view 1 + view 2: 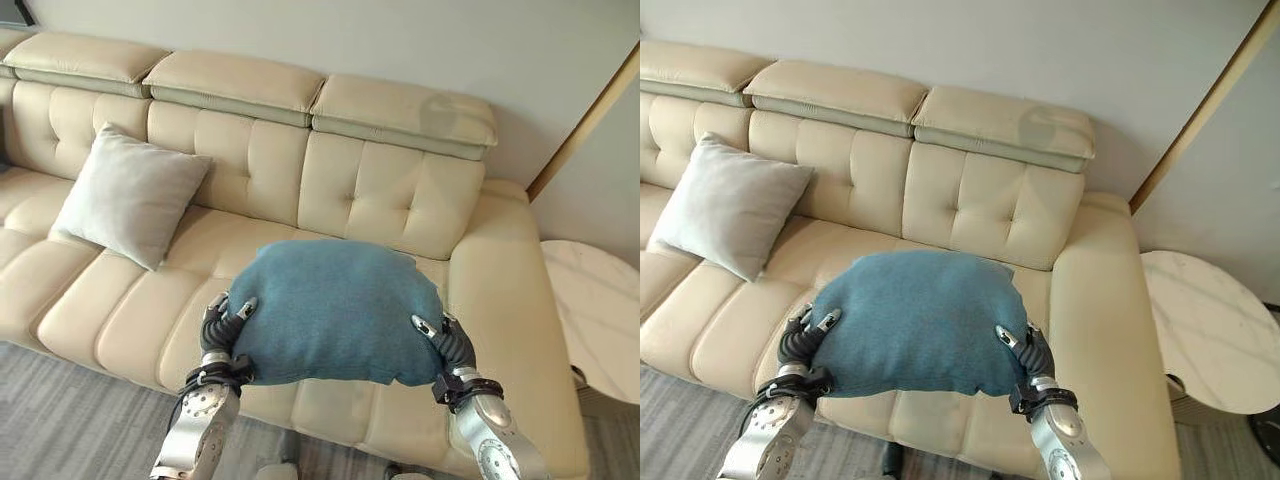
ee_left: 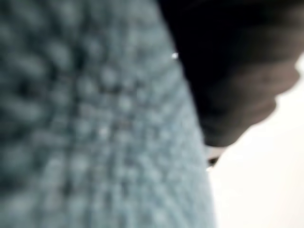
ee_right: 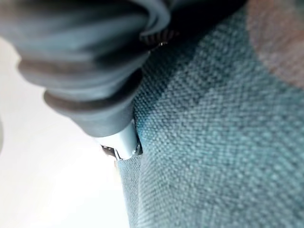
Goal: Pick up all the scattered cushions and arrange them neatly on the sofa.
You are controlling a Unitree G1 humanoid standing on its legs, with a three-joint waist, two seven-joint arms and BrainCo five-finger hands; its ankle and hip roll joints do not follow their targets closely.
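I hold a blue cushion (image 1: 335,310) in the air between both hands, over the front of the right-hand seat of the cream sofa (image 1: 380,200). My left hand (image 1: 222,325) grips the cushion's left edge, with fingertips curled over onto its top. On the right edge my right hand (image 1: 448,340) clamps it the same way. Both wrist views look at the blue weave from very close (image 3: 228,142). A light grey cushion (image 1: 125,195) leans upright against the sofa's backrest at the left.
A round white marble side table (image 1: 600,310) stands to the right of the sofa's armrest (image 1: 510,300). Grey carpet (image 1: 60,430) lies in front of the sofa. A wall runs behind the sofa.
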